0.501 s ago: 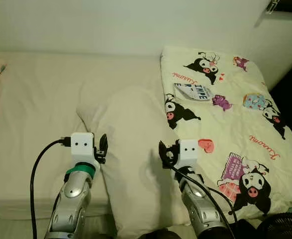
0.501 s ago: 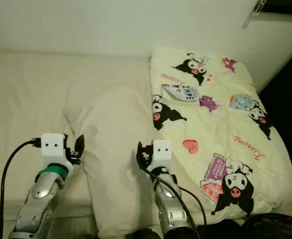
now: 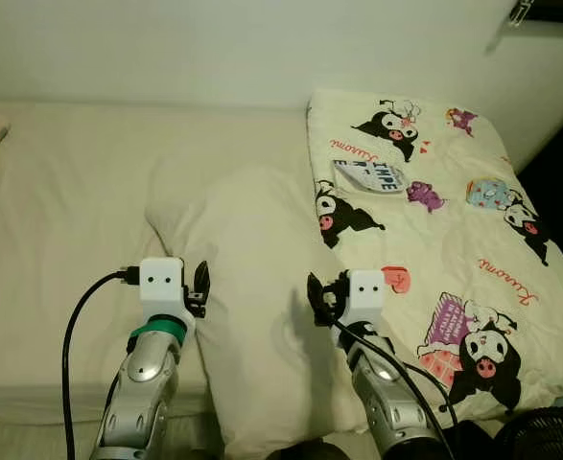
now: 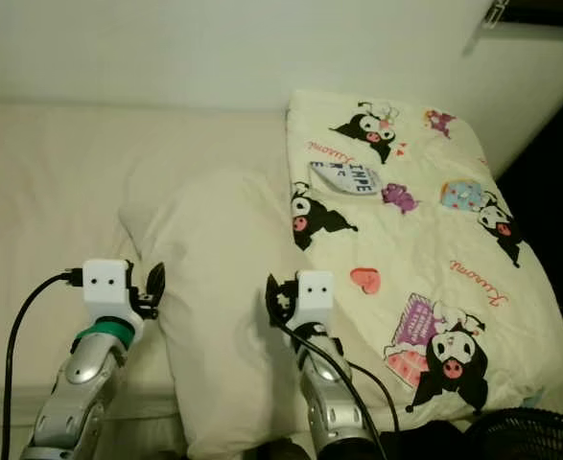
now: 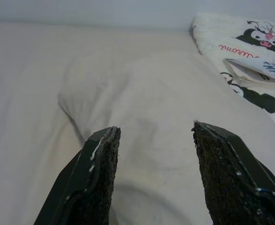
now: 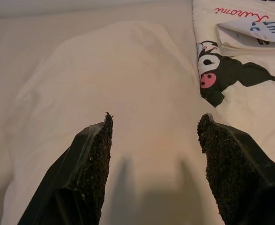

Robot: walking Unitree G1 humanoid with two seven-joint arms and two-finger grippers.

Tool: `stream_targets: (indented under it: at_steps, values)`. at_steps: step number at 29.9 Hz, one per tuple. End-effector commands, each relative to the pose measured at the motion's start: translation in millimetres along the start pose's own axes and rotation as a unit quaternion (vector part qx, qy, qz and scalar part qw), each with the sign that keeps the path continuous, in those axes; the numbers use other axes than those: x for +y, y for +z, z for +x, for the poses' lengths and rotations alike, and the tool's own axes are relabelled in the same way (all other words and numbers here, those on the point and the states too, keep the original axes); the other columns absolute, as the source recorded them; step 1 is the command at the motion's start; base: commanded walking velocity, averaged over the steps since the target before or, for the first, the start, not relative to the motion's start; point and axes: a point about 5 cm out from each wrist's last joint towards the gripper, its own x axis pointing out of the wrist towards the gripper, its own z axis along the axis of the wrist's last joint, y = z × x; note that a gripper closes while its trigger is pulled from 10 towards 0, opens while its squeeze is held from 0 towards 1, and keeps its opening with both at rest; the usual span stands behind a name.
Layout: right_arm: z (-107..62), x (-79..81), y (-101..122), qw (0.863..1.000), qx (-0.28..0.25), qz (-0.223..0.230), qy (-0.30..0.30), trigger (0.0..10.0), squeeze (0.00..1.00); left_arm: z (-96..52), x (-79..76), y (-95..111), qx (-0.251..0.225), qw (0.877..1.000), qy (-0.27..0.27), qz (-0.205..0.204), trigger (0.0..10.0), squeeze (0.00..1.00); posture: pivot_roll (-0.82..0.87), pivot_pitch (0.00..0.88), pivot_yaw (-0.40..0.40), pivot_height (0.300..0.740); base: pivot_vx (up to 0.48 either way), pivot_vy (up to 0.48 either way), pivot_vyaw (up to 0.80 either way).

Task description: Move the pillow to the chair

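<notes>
The bed (image 3: 60, 192), covered by a cream fabric sheet, carries a plain cream rectangular pillow (image 3: 252, 287) at centre, reaching the near edge. A pale yellow quilt with black-and-white cartoon prints (image 3: 434, 220) lies on the right, touching the pillow.

Parted left gripper (image 5: 153, 154) — above pillow (image 5: 151, 89)
</notes>
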Motion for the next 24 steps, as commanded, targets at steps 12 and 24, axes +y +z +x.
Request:
stream_targets:
  at_steps: [12,24]
  values:
    - [-4.4,-0.8,-6.0,1.0,0.01,0.015,-0.003,10.0,0.0,-4.6,0.6,-8.3,0.014,1.0,-0.001,0.01,10.0,0.0,0.02,0.076,0.01,0.625,0.0,0.0,0.0]
    - [-2.8,0.8,-2.8,1.0,0.004,0.011,0.004,10.0,0.0,-5.7,0.2,-10.0,0.016,1.0,0.002,0.008,10.0,0.0,0.02,0.077,0.003,0.595,0.0,0.0,0.0]
